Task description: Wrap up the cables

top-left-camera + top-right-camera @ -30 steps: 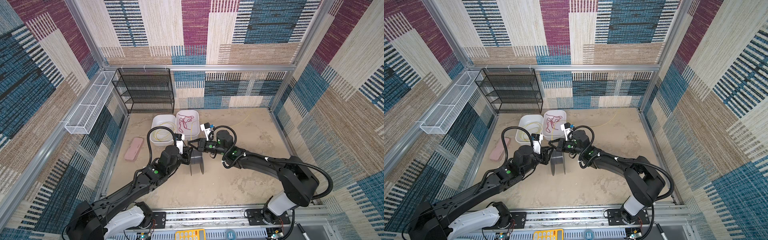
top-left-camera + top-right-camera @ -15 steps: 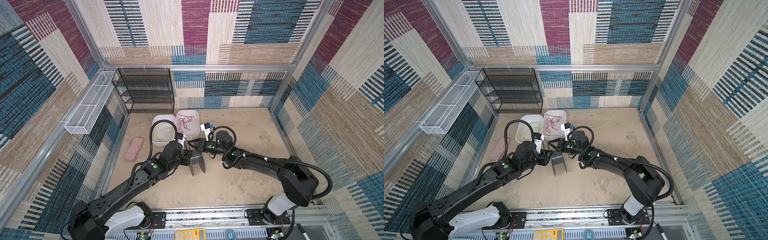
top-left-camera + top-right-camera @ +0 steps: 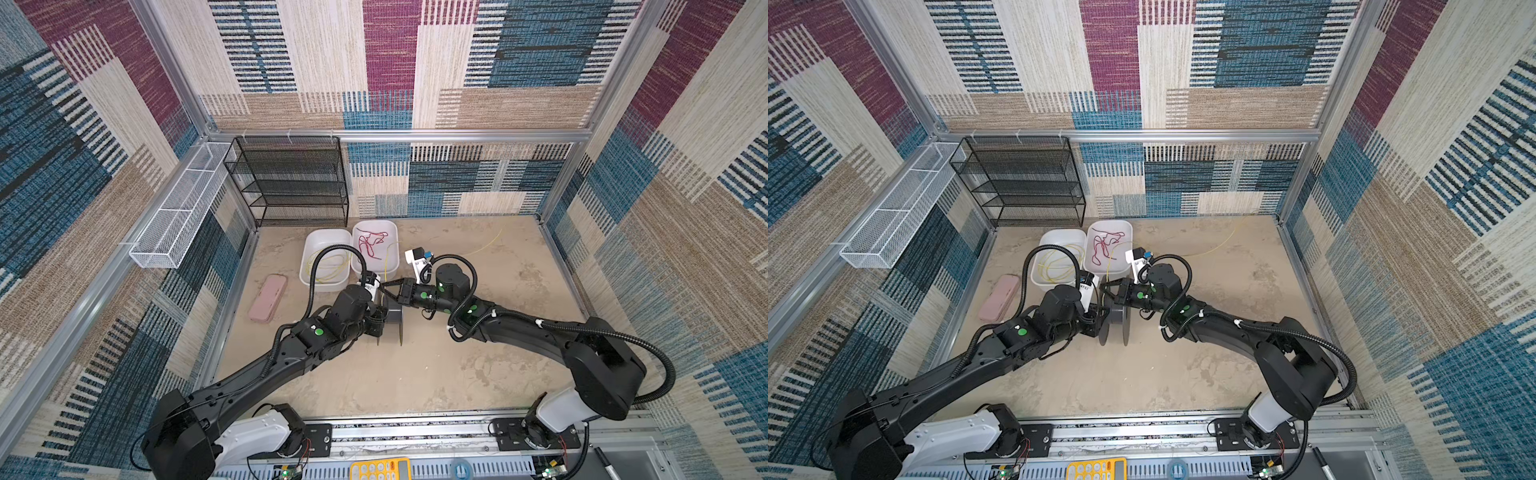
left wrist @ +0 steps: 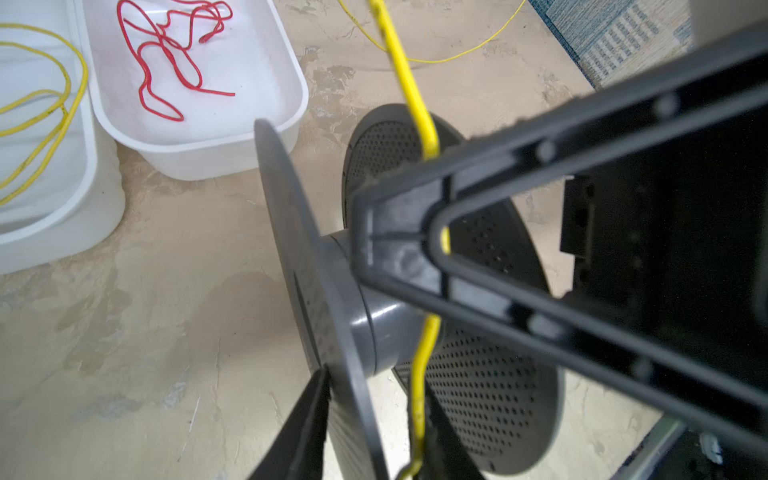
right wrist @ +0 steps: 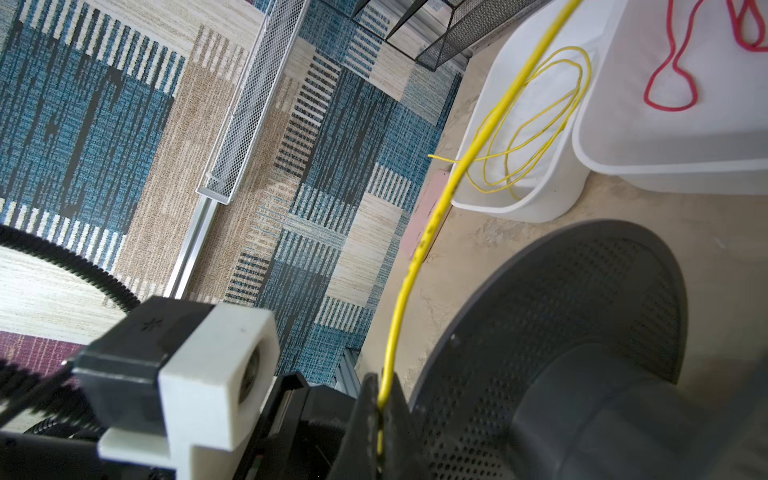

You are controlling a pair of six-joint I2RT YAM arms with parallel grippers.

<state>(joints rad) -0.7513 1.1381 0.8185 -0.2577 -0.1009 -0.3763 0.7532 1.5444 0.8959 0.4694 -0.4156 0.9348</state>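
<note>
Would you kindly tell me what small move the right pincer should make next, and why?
Probably sweep the right pincer around the hub of the dark grey plastic spool, laying one turn: it is shut on the thin yellow wire, which merely crosses the bare hub, while the left pincer straddles a flange.

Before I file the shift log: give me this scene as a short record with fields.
spool: held up off the table, flanges upright
right pincer: shut on the cable, close to the spool
left pincer: astride one flange; grip unclear
tub: holds yellow loops
second tub: holds a red cord
case: pink, flat on the table beside the tubs
</note>
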